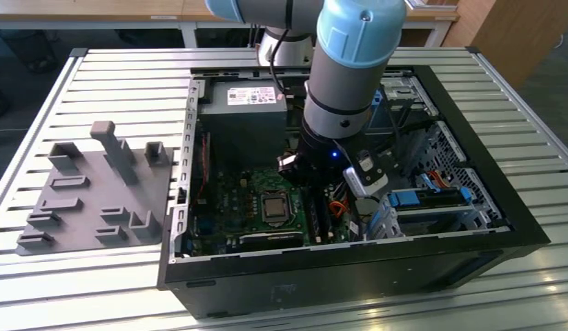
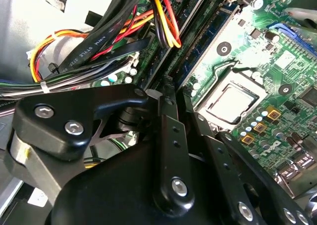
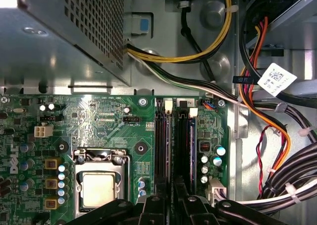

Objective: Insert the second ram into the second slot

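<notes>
Slatted metal table (image 1: 109,76), wood furniture behind. In the exterior view, a grey holder tray (image 1: 90,193) sits at 9 o'clock of the open computer case (image 1: 504,207). Inside the case, the power supply (image 1: 242,117) is at 12 o'clock, the motherboard (image 1: 237,207) with its bare processor is at 6, and the drive bay (image 1: 431,200) is at 3.

The arm (image 1: 344,103) comes in from 12 o'clock and points steeply down into the case, with its wrist over the memory slots.

The gripper (image 3: 168,205) hangs right over the second ram (image 3: 184,140), which stands in its slot just beside another stick (image 3: 162,140). The gripper is partly open, but I can't tell whether the stick is fully seated.

Risks, as a judgement:
- Off-centre pressing could seat the stick crooked or leave a latch (image 3: 193,112) open.
- The cable bundle (image 3: 277,136) runs near and could snag the wrist.
</notes>
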You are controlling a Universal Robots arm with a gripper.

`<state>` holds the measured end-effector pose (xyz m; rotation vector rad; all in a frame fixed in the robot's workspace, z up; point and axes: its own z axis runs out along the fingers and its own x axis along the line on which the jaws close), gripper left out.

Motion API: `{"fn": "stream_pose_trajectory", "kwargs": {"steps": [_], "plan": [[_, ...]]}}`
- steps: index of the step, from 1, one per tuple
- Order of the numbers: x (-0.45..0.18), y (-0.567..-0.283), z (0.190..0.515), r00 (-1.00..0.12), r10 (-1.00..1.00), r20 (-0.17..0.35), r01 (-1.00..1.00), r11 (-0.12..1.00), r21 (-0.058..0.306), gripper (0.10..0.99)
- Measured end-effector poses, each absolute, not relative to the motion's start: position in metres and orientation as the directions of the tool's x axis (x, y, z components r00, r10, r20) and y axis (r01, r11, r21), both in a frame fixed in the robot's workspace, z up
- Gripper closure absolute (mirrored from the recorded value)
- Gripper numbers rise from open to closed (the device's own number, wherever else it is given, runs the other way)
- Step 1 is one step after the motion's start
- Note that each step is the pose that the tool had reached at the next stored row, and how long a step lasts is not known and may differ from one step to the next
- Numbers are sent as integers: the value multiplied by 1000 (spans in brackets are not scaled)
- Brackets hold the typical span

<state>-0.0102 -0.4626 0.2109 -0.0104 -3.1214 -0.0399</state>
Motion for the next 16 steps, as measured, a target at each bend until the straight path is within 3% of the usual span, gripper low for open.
{"fn": "stream_pose_trajectory", "kwargs": {"steps": [16], "plan": [[-10,-462,229,-1000,6,20,7,1000,22,886]]}}
